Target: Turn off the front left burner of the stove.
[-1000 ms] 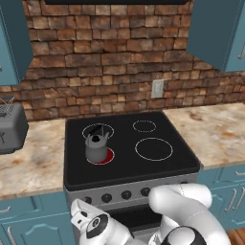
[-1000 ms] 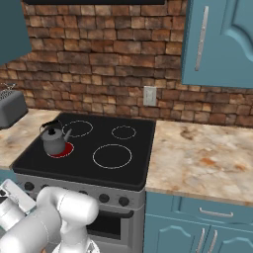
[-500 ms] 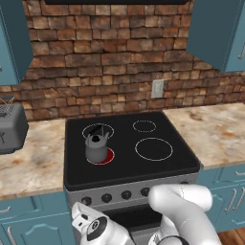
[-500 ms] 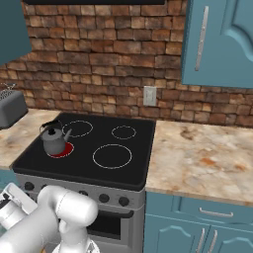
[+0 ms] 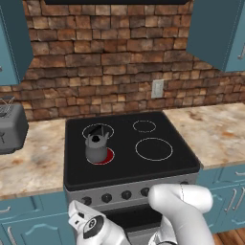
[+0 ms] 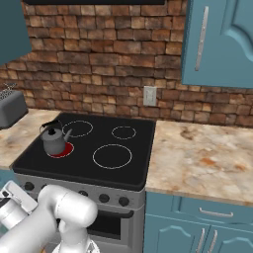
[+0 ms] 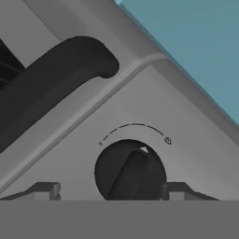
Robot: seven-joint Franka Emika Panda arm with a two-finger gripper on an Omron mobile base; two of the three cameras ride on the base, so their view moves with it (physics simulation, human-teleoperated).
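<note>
A brick wall [image 5: 95, 62] backs the kitchen, with blue cabinets [image 6: 222, 39] above and a socket [image 5: 157, 88] set in the brick. A speckled stone counter [image 6: 202, 160] runs along both sides of the stove [image 5: 129, 189], with blue doors [image 6: 197, 230] below. A grey toaster [image 5: 10, 127] sits on the counter at the left.

The stove has a black glass top. Its front left burner [image 5: 109, 155] glows red under a small grey kettle [image 5: 96, 147] that stands on it and covers most of it. The other three zones are unlit white rings: a large one [image 5: 153, 149] at front right and two smaller ones behind. A row of black knobs [image 5: 126, 194] runs along the steel front panel, above the dark oven handle [image 7: 51, 88].

The arm [image 5: 184, 213] bends low in front of the stove, with its hand down by the left end of the panel. In the hand view the gripper [image 7: 109, 190] faces one knob [image 7: 130, 170] close up, with a fingertip [image 7: 42, 190] on each side. The fingers are spread wider than the knob; the left tip stands clear of it and the right one lies just beside its edge. Whether it touches cannot be told. They hold nothing.
</note>
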